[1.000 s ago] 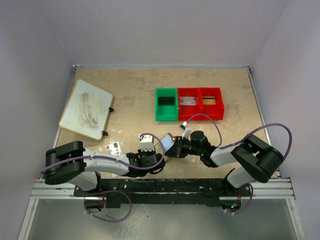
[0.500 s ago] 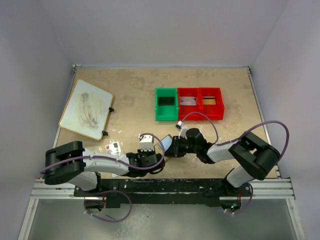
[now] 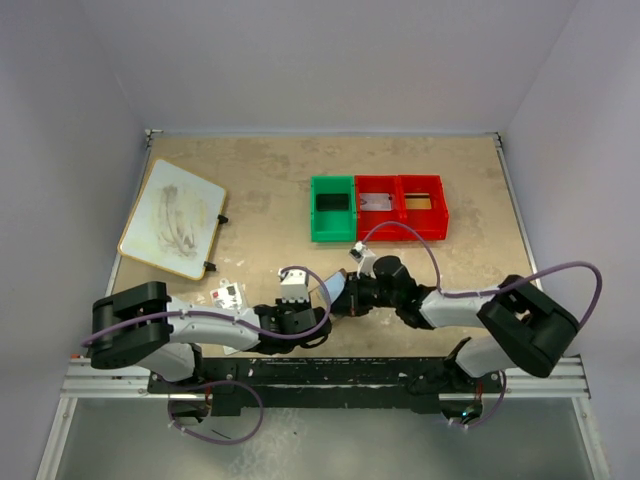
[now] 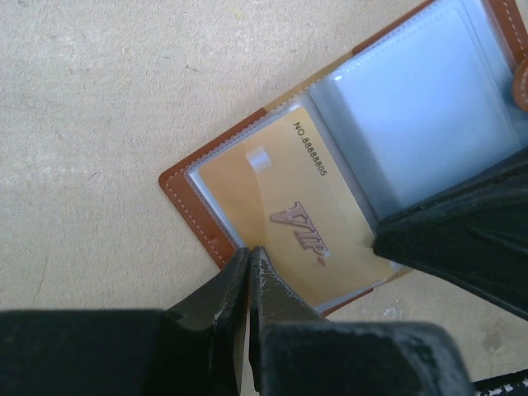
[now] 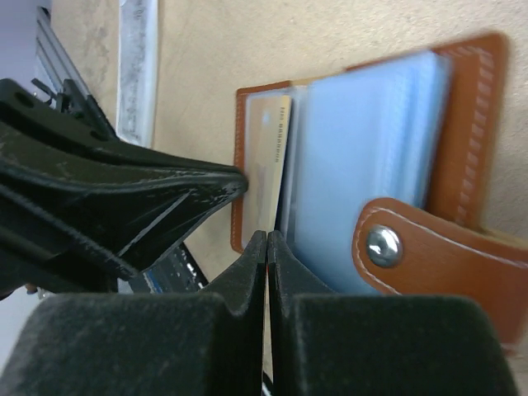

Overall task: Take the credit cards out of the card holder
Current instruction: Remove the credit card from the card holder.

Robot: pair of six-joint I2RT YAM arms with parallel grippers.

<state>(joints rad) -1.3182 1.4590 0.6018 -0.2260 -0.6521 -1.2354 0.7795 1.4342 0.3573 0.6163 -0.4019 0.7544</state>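
The brown leather card holder (image 4: 191,208) lies open on the table, its bluish clear pockets (image 5: 363,157) fanned out. A golden credit card (image 4: 280,198) marked VIP sits in one pocket. My left gripper (image 4: 247,250) is shut on the holder's stitched near edge. My right gripper (image 5: 266,237) is shut with the golden card's edge (image 5: 269,157) running in between its fingertips. In the top view both grippers meet at the holder (image 3: 330,284) near the table's front. A silvery grey card (image 3: 375,202) lies in the middle bin.
A green bin (image 3: 332,208) and two red bins (image 3: 421,205) stand in a row behind the holder. A white speckled packet with a red mark (image 3: 228,295) lies behind my left arm. A framed board (image 3: 172,218) rests at the far left.
My right gripper has stayed at the open holder and gone from slightly open to shut at the golden card's edge. The left gripper has stayed shut on the holder.
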